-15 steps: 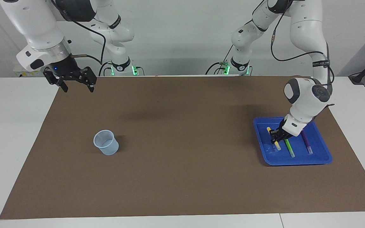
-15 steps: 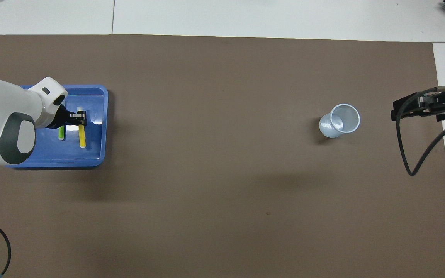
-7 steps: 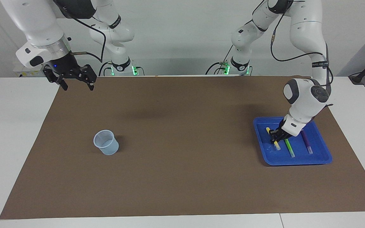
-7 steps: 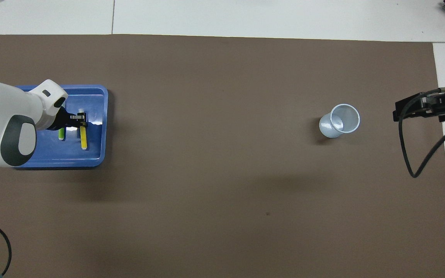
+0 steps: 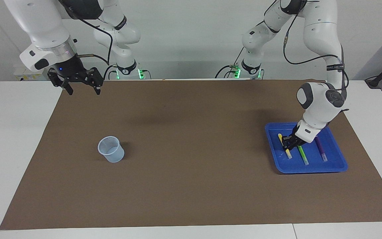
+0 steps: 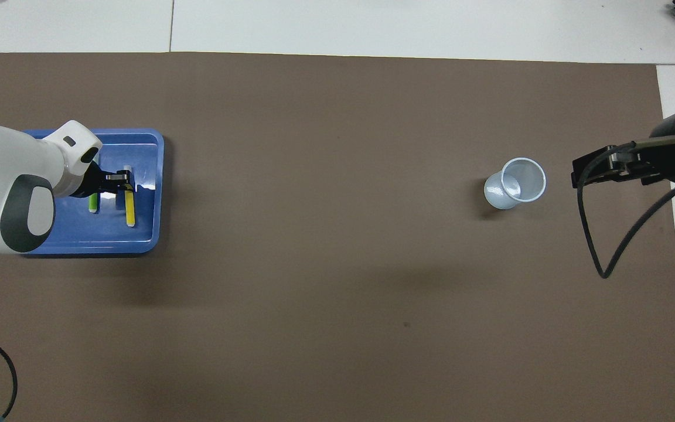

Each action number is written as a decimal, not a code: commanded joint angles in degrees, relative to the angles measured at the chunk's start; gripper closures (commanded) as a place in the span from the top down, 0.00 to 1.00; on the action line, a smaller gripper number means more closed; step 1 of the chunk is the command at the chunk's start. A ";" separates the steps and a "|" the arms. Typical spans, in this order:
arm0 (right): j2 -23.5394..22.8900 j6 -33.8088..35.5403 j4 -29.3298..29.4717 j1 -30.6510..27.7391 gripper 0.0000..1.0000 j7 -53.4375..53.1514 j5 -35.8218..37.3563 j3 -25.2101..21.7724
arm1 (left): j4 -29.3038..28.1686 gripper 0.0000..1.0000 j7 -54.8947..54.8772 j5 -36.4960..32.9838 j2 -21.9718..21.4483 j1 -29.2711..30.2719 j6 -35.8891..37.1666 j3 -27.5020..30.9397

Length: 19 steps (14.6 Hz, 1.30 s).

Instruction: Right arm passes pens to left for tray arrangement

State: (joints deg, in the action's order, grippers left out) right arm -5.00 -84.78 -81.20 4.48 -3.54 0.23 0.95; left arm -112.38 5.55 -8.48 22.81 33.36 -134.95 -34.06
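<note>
The blue tray [image 5: 310, 168] lies at the left arm's end of the brown mat and also shows in the overhead view [image 6: 158, 193]. In it lie three pens side by side: yellow [image 5: 288, 153], green [image 5: 303, 156] and purple [image 5: 321, 150]. My left gripper [image 5: 289, 142] is down in the tray toward the white end of the yellow pen [image 6: 130, 212], next to the green pen [image 6: 93, 202]. The left arm hides the purple pen in the overhead view. My right gripper [image 5: 82, 90] is open and empty, up in the air over the mat's edge at the right arm's end [image 6: 579, 173].
A small translucent bluish cup [image 5: 111, 150] stands upright on the mat toward the right arm's end, also in the overhead view [image 6: 516, 183]. A black cable [image 6: 607, 269] loops down from the right wrist. White table borders the mat.
The right gripper has shifted a little along the mat's edge toward the cup's side. The yellow pen has shifted slightly in the tray under the left gripper.
</note>
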 commanded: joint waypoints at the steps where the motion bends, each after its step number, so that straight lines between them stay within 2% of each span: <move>1: 2.18 0.40 -1.51 0.09 1.00 -2.78 -1.38 0.36 | 0.22 0.57 0.25 -0.92 -0.57 0.48 0.47 0.05; 3: 3.50 1.55 -2.99 0.09 1.00 -3.05 -1.38 0.28 | 2.42 0.84 0.26 -0.84 -0.40 0.30 2.93 0.05; 4: 4.64 1.47 -4.66 0.01 1.00 -3.14 -1.38 0.28 | 3.04 0.90 0.26 -0.84 -0.40 0.21 3.46 0.05; 9: 5.61 1.03 -5.55 -0.78 1.00 -2.70 -1.38 -0.16 | 3.74 0.96 0.26 -0.84 -1.01 0.21 4.60 0.05; 13: 9.39 0.59 -5.55 -0.70 1.00 -2.79 -1.38 -0.34 | 10.58 0.99 0.26 -1.01 -1.63 -0.67 15.92 -0.13; 19: 9.57 0.59 -5.90 -0.79 1.00 -2.88 -1.38 -0.51 | 11.74 0.99 0.52 -1.10 -8.91 -3.65 24.81 -0.22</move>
State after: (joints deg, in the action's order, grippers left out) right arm 3.74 -83.21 -85.60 4.23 -5.94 0.15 0.40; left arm -100.21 5.56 -8.50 17.60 31.59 -113.60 -34.94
